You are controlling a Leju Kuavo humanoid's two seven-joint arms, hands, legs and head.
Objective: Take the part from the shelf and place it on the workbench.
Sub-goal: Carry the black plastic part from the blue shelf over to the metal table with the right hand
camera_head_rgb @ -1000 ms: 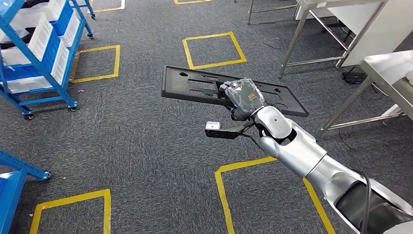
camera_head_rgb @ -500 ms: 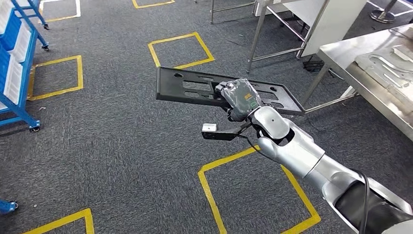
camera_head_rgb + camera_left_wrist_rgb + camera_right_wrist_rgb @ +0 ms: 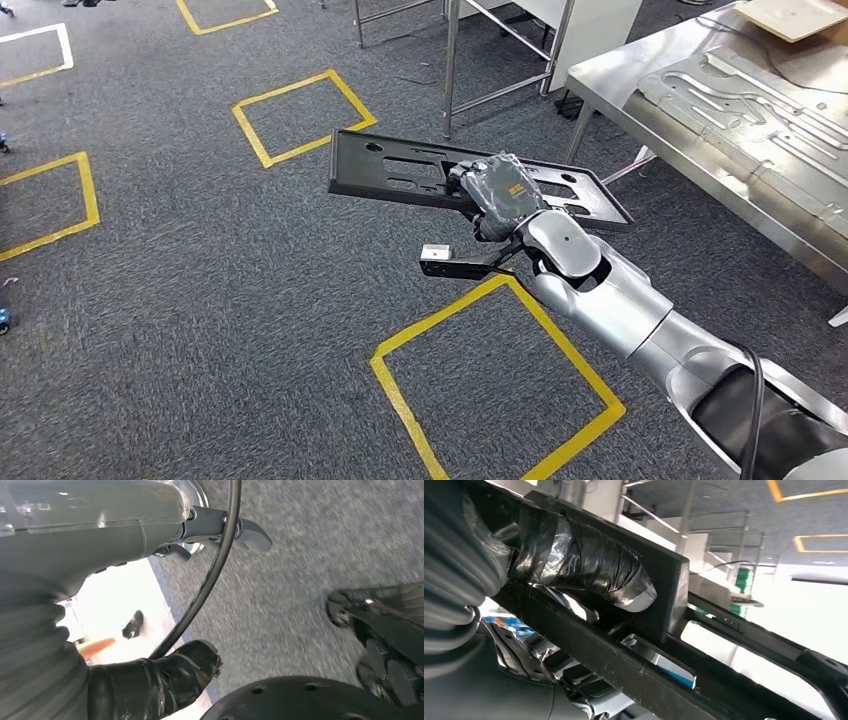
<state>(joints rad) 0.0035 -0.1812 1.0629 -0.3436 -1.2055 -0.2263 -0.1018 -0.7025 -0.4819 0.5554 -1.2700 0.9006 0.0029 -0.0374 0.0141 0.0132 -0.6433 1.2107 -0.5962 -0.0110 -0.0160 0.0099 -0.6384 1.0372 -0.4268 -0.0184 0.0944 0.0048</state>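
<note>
In the head view my right hand (image 3: 503, 195) grips the near long edge of a flat black part (image 3: 400, 170), a long plate with cut-outs, held level above the carpet. The right wrist view shows taped dark fingers (image 3: 589, 565) wrapped over the part's bar (image 3: 664, 585). The steel workbench (image 3: 600, 75) stands at the upper right, apart from the part's far end. My left hand (image 3: 100, 545) hangs over the floor with its thumb and a dark finger apart and nothing in it.
Grooved metal plates (image 3: 740, 90) and a flat brown board (image 3: 790, 15) lie on the workbench. A steel frame table's legs (image 3: 450, 60) stand beyond the part. Yellow taped squares (image 3: 300, 115) mark the grey carpet.
The whole view has swung to the right: the blue shelves have left the picture and the workbench has come further in. The part stays in my right hand's grip.
</note>
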